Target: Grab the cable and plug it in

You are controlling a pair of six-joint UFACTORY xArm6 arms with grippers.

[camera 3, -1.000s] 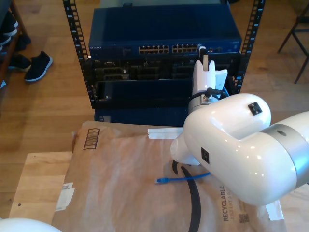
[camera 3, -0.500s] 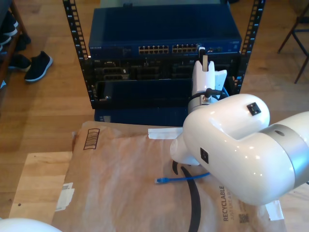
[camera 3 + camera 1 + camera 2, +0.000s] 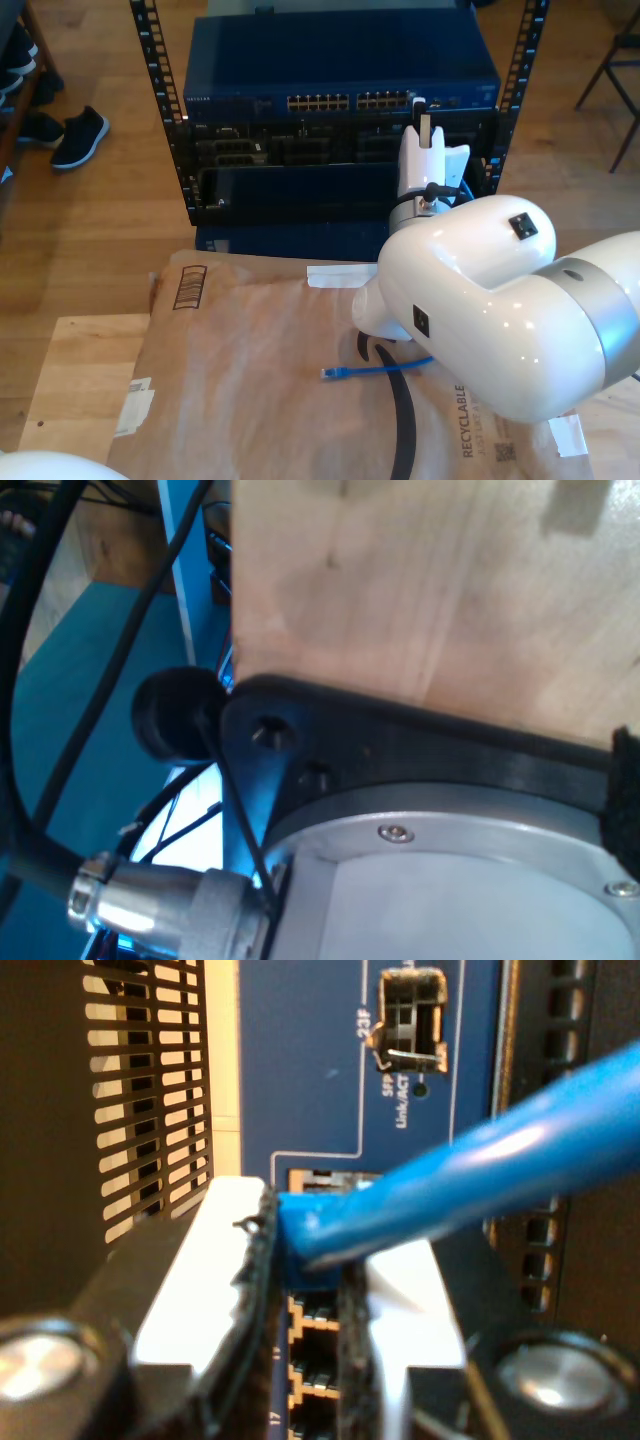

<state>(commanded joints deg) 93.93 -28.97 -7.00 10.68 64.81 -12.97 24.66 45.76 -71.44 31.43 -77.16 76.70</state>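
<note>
Second wrist view: my second gripper (image 3: 318,1270) is clenched on the plug end of the bright-blue cable (image 3: 470,1185), its white pads (image 3: 185,1280) pinching the plug with the nose facing the network switch (image 3: 300,1090), right at the row of ports; whether the plug has entered a port I cannot tell. Holding it end-on and square to the panel looks meant for a straight push in. Printing on the panel reads "23F", "SFP" and "Link/ACT" by the SFP slot (image 3: 412,1020), and "17" by a lower port. In the exterior view the second gripper (image 3: 421,112) sits at the right end of the switch (image 3: 340,70) in the rack; the cable's free plug (image 3: 331,374) lies on brown paper (image 3: 240,370) printed "RECYCLABLE". The first wrist view shows a wooden board (image 3: 420,590) and a metal connector (image 3: 160,905); I cannot tell how my first gripper stands.
</note>
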